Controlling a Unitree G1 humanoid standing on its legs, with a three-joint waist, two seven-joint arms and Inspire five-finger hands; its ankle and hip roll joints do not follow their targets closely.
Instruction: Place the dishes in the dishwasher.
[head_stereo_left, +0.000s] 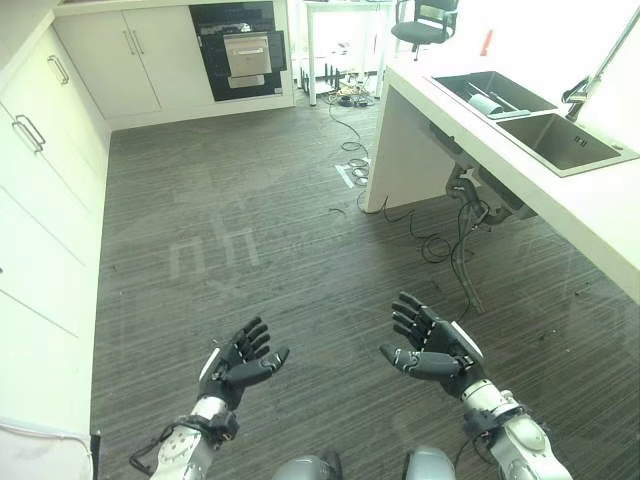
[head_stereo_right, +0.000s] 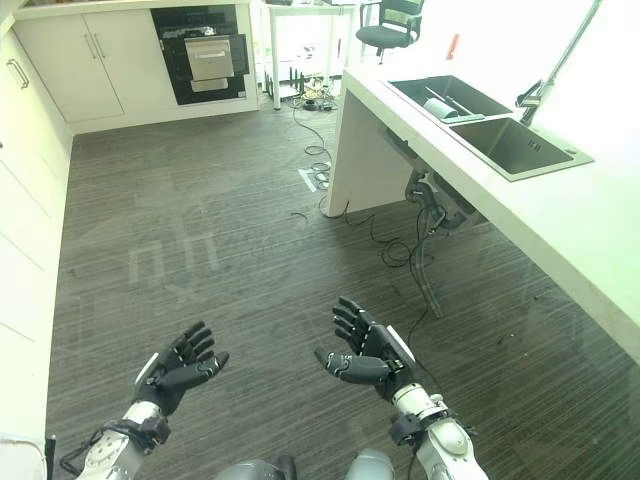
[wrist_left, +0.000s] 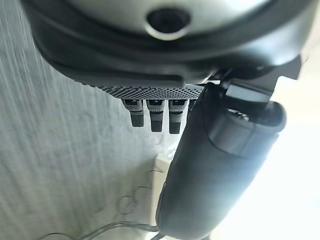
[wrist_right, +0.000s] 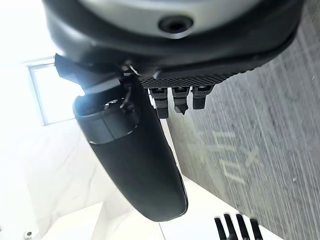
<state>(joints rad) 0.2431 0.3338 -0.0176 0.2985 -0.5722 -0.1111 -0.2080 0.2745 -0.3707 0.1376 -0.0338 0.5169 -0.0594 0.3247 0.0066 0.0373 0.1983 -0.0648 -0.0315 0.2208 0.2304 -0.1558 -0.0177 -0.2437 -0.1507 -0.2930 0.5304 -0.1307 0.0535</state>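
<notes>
My left hand (head_stereo_left: 243, 362) and right hand (head_stereo_left: 437, 350) hover high over the dark wood floor, palms facing each other, fingers straight and spread, holding nothing. In the left wrist view the thumb (wrist_left: 220, 165) and fingers (wrist_left: 155, 117) are extended, and so is the thumb (wrist_right: 135, 160) in the right wrist view. A black built-in dishwasher (head_stereo_left: 240, 48) sits in the far wall, its front panel partly out. A double sink (head_stereo_left: 570, 140) is set in the white counter on the right. A white dish (head_stereo_left: 487, 103) and utensils lie in the far basin. Both hands are far from them.
White cabinets (head_stereo_left: 40, 200) line the left wall and far wall. The white counter (head_stereo_left: 600, 215) runs along the right, with a faucet (head_stereo_left: 585, 90) and pipes beneath. Loose cables (head_stereo_left: 352, 150) lie on the floor near the counter end. An office chair (head_stereo_left: 425, 25) stands at the back.
</notes>
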